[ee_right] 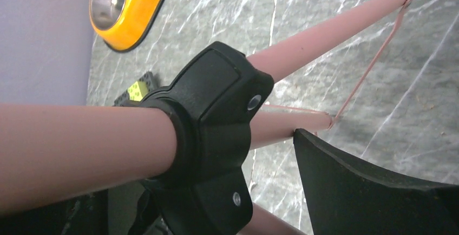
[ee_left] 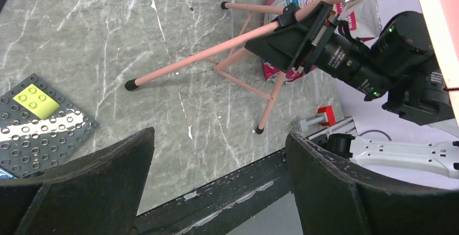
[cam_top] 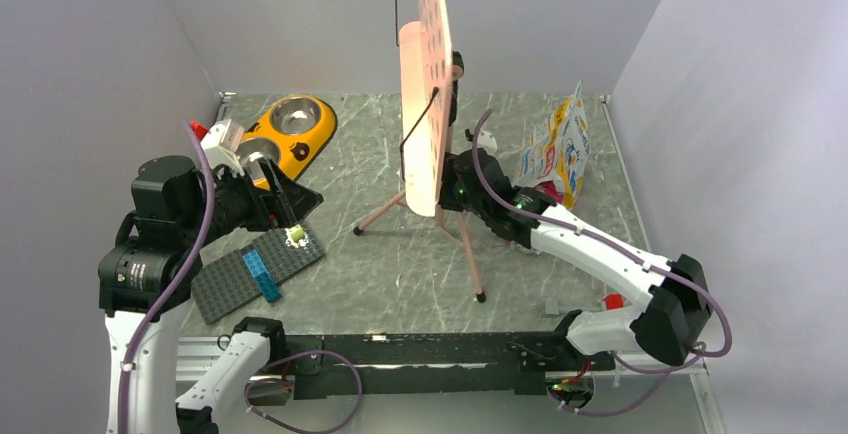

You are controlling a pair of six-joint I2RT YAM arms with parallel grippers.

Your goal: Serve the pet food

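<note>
A: Left arm?
B: We see it folded up at the left. The left gripper hangs over the far end of the grey baseplate, beside the yellow dish. Jaws are spread wide, nothing in them.
A: Right arm?
B: It's stretched low toward the middle, right gripper at the black hub of the pink stand. Jaws are wide, with the pole between them. We can't tell if they touch it.
A: Pet food?
B: We can't spot any. Only the printed bag shows, upright at far right.

Marble table carries yellow dish, grey baseplate, pink tripod, printed bag.
</note>
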